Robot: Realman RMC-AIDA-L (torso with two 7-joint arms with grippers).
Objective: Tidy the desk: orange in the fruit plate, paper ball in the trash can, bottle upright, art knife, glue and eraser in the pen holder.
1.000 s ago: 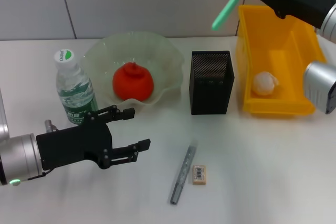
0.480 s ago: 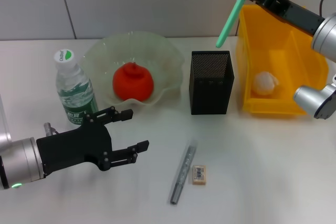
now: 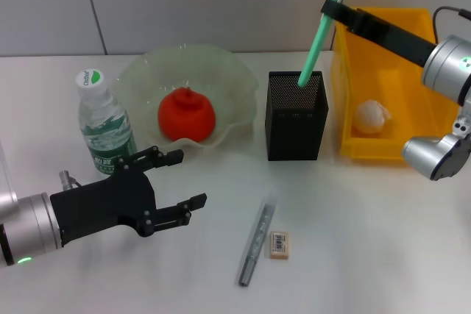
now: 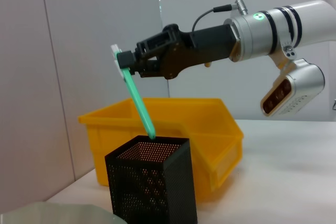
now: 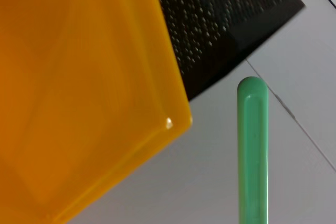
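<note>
Glue (image 3: 318,34) tilts, its tip at our pen holder (image 3: 296,115), clamped by our right gripper (image 3: 333,8). Our left gripper (image 3: 176,180) hovers, jaws spread, beside the bottle (image 3: 103,124).

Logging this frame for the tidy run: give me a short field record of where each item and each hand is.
right hand: shut on glue, tilted, lower tip at the pen holder mouth
left hand: open, low over the desk, in front of the bottle
bottle: upright
orange: in fruit plate
paper ball: in trash can
art knife: lying on desk
eraser: on desk beside art knife
</note>
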